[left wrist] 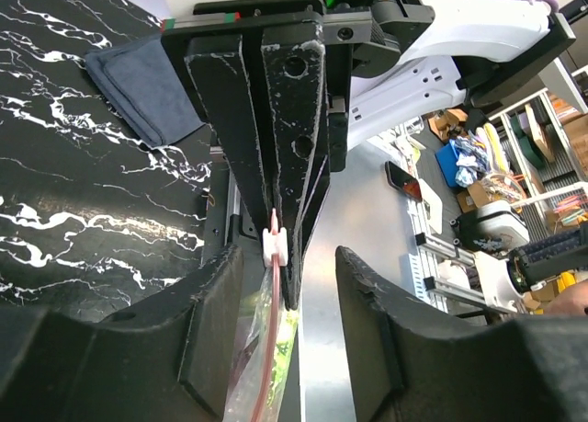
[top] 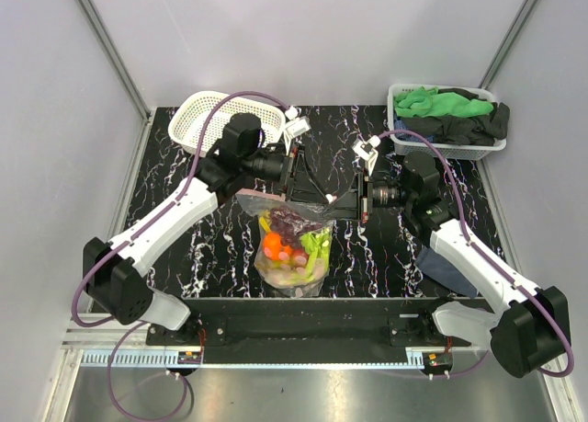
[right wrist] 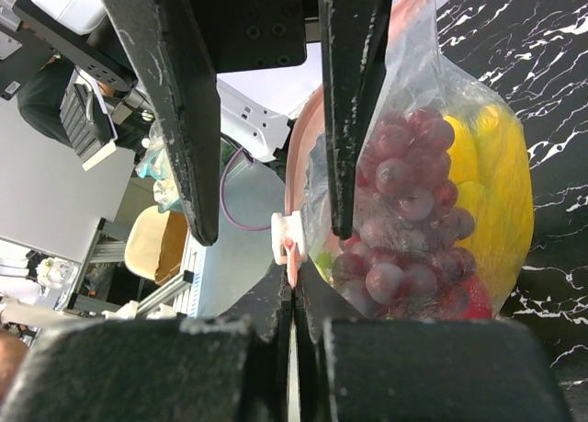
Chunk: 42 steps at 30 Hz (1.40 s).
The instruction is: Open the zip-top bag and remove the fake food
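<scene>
Both arms meet over the near middle of the black, white-veined marble-look worktop (top: 386, 256), and there stands the clear, soft-plastic zip-top bag (right wrist: 418, 54), upright, mouth up. To the far left sits a white lattice basket (top: 197, 119), well apart from the action. To the far right is a second pale basket (top: 441, 149), heaped with a green cloth (top: 441, 102) and a black cloth (top: 469, 126). A folded blue-grey cloth (left wrist: 147, 82) lies flat on the right, near the right arm. Purple cables (top: 230, 100) loop over both arms.

The right gripper (right wrist: 292, 325) has its black, scuffed fingers pressed together on the bag's pinkish-red zip strip (left wrist: 269, 339), just beside the small white slider (right wrist: 287, 236). The left gripper (left wrist: 289, 266) comes in from the other side with its fingers spread, straddling the strip and slider, one finger lying against the bag's wall. Those two sets of fingers crowd the mouth of the bag.

Inside, the fake food (top: 294, 252) bulges the glossy film. There are knobbly purple grapes (right wrist: 404, 211), a smooth yellow banana (right wrist: 501, 192), a red round fruit (right wrist: 473, 298), an orange piece (top: 274, 247) and pale-green stalks (top: 317, 243).
</scene>
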### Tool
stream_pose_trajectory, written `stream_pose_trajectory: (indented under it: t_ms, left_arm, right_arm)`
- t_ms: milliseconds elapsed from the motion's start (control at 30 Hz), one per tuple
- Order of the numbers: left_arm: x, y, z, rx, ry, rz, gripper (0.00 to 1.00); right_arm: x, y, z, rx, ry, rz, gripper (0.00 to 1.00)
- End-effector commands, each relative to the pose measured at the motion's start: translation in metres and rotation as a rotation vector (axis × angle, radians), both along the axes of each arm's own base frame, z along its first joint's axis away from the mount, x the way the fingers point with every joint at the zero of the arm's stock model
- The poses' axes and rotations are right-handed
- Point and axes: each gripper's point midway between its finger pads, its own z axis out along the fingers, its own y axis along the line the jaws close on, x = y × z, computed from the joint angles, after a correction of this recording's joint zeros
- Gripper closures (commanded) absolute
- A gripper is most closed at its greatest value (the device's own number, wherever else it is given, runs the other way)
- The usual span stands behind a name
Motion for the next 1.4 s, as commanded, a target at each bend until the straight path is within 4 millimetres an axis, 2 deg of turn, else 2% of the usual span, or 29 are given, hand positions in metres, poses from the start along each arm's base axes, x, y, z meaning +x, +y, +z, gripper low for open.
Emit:
stream_pose_trajectory:
  t_ms: [0, 300, 433, 600, 700, 833, 1033, 1100, 1167, 1200, 1267, 1300, 1333, 1367]
  left_arm:
    - [-0.003, -0.003, 0.018, -0.051, -0.047, -0.034, 0.53]
    - [0.002, -0.011, 0.012, -0.044, -0.036, -0.035, 0.63]
    - [0.004, -0.013, 0.012, -0.045, -0.034, -0.028, 0.71]
    - [0.003, -0.012, 0.015, -0.063, -0.043, -0.023, 0.97]
    - [0.002, -0.005, 0.019, -0.073, -0.065, -0.004, 1.00]
    - [0.000, 0.006, 0.012, -0.052, -0.077, 0.020, 1.00]
    - [0.004, 0.032, -0.004, 0.043, -0.121, 0.107, 1.00]
    - [0.005, 0.047, -0.010, 0.081, -0.140, 0.140, 1.00]
    - [0.011, 0.062, -0.021, 0.119, -0.135, 0.204, 1.00]
    - [0.006, 0.072, -0.023, 0.140, -0.126, 0.237, 1.00]
    - [0.016, 0.094, -0.042, 0.217, -0.118, 0.362, 1.00]
    - [0.008, 0.105, -0.040, 0.236, -0.130, 0.410, 1.00]
    - [0.017, 0.118, -0.047, 0.285, -0.133, 0.511, 1.00]
    - [0.014, 0.125, -0.059, 0.318, -0.109, 0.548, 1.00]
  right_arm:
    - [0.000, 0.000, 0.024, 0.036, -0.078, 0.016, 1.00]
    - [-0.001, -0.001, 0.020, 0.030, -0.072, 0.007, 1.00]
    - [-0.001, -0.001, 0.020, 0.030, -0.072, 0.004, 1.00]
    - [0.001, -0.002, 0.018, 0.023, -0.070, -0.016, 1.00]
    - [0.003, -0.003, 0.015, 0.016, -0.070, -0.052, 1.00]
    - [0.012, -0.003, 0.013, 0.023, -0.063, -0.124, 1.00]
    - [0.016, -0.007, 0.012, 0.042, -0.047, -0.189, 1.00]
    - [0.018, -0.009, 0.010, 0.039, -0.042, -0.203, 1.00]
    - [0.026, -0.015, 0.008, 0.033, -0.035, -0.245, 1.00]
    - [0.032, -0.019, 0.004, 0.019, -0.031, -0.274, 1.00]
    - [0.050, -0.030, -0.001, -0.003, -0.023, -0.350, 1.00]
    - [0.057, -0.035, -0.006, -0.022, -0.017, -0.375, 1.00]
    - [0.064, -0.039, -0.007, -0.033, -0.013, -0.400, 1.00]
    - [0.072, -0.046, -0.012, -0.051, -0.012, -0.429, 1.00]
